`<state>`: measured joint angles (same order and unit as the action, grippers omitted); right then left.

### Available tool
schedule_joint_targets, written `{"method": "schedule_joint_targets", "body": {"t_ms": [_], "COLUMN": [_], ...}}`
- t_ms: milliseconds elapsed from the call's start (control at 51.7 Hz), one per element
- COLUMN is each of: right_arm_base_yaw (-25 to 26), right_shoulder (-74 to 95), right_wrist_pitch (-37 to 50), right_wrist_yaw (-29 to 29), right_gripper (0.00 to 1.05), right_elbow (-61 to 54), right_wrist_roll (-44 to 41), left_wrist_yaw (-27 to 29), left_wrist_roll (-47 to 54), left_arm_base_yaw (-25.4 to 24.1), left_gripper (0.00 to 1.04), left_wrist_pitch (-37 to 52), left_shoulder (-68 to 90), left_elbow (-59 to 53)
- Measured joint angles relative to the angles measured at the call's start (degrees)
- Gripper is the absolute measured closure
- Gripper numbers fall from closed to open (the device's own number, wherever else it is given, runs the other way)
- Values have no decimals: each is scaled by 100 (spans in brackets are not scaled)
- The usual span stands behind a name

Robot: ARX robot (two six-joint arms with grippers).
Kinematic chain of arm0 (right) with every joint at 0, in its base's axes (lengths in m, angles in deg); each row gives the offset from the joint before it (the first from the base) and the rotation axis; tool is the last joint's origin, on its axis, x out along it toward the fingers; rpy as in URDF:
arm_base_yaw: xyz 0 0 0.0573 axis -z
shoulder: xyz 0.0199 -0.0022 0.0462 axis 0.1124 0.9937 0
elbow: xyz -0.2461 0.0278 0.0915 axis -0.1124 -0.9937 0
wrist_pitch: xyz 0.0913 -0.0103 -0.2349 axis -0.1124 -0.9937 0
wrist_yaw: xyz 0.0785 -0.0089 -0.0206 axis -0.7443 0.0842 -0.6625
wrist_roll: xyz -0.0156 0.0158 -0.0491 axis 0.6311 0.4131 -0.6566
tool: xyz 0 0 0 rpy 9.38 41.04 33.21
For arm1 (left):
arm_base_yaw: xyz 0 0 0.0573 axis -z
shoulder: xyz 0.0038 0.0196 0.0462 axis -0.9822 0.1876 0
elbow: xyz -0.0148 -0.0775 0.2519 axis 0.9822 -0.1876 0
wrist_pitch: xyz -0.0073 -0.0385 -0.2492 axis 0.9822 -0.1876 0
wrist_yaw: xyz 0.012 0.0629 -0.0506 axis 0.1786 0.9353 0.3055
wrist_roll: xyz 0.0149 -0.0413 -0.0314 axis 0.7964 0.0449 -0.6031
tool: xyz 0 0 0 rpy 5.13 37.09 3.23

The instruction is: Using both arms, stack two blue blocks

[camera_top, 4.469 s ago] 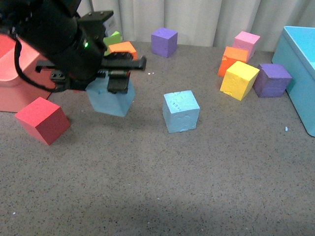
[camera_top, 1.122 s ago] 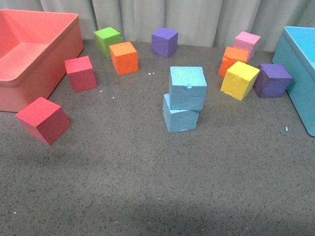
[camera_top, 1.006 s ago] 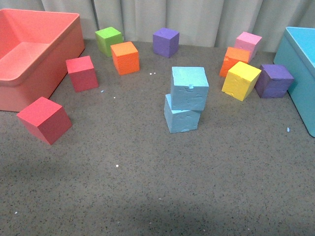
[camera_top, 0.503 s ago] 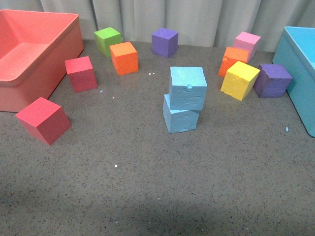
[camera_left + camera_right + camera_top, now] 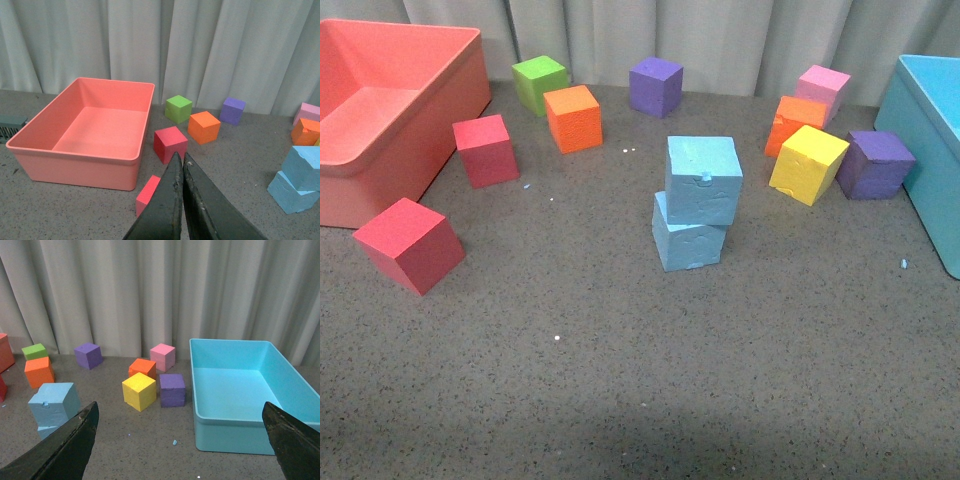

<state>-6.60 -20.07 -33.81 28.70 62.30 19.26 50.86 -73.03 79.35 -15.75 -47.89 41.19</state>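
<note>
Two sky-blue foam blocks stand stacked in the middle of the table. The upper blue block (image 5: 704, 179) rests on the lower blue block (image 5: 687, 242), shifted slightly right and back. The stack also shows in the left wrist view (image 5: 302, 168) and the right wrist view (image 5: 53, 403). Neither arm shows in the front view. My left gripper (image 5: 180, 156) is shut and empty, well away from the stack, near the red cubes. My right gripper (image 5: 180, 415) is open wide and empty, back from the blocks, facing the light-blue bin.
A coral bin (image 5: 380, 110) stands at the left and a light-blue bin (image 5: 932, 140) at the right. Two red cubes (image 5: 408, 244), a green cube (image 5: 540, 82), two orange cubes (image 5: 573, 117), two purple cubes (image 5: 655, 85), a pink cube (image 5: 822, 87) and a yellow cube (image 5: 807, 163) lie around.
4.5 s ago my left arm held one blue block above the table left of the other. That block now rests on the other, and the arm has left the front view.
</note>
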Motion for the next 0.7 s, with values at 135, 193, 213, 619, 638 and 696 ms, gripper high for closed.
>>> {"method": "schedule_joint_targets", "body": {"t_ms": [135, 193, 213, 619, 638, 696], "right_arm_base_yaw": [0, 0, 0, 0, 0, 0], "right_shoulder": [0, 0, 0, 0, 0, 0], "right_wrist_pitch": [0, 0, 0, 0, 0, 0], "right_wrist_yaw": [2, 2, 2, 2, 2, 2], "right_gripper": [9, 9, 9, 9, 9, 9], "right_elbow": [0, 0, 0, 0, 0, 0], "right_wrist_roll": [0, 0, 0, 0, 0, 0], "left_wrist_yaw": [0, -2, -2, 0, 0, -7], "left_wrist_roll": [0, -2, -2, 0, 0, 0], "left_arm_base_yaw": [0, 0, 0, 0, 0, 0], "left_gripper": [101, 101, 101, 101, 101, 101], "left_wrist_pitch": [-466, -623, -669, -1449, -1554, -2288], "left_shoulder": [-479, -643, -688, -1469, -1569, -2105], "left_elbow": [0, 0, 0, 0, 0, 0]}}
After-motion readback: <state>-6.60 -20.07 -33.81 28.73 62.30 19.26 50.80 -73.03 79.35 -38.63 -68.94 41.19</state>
